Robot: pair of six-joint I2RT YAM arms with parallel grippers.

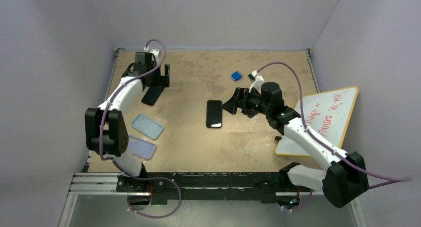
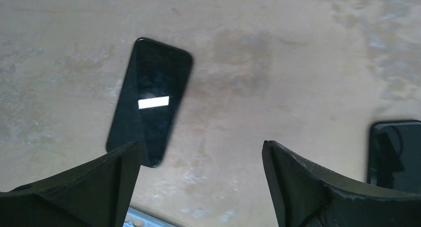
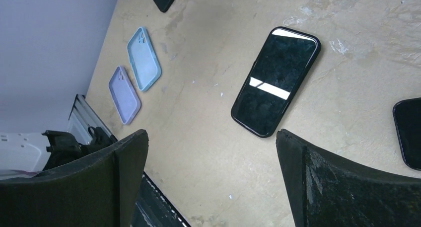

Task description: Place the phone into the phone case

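Black phone lies flat mid tabletop, blue case at its 9 o'clock. At its 3 o'clock the right end effector hovers, fingers apart; the left end effector, toward 10 o'clock, is likewise spread and empty.

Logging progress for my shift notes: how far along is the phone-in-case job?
Done: nothing yet; the phone lies bare mid-table, and the blue case and lavender case sit empty, apart from it. In hand: nothing; the left tool and right tool are open, the left above a second phone. Left: grasp a phone and seat it in a case.
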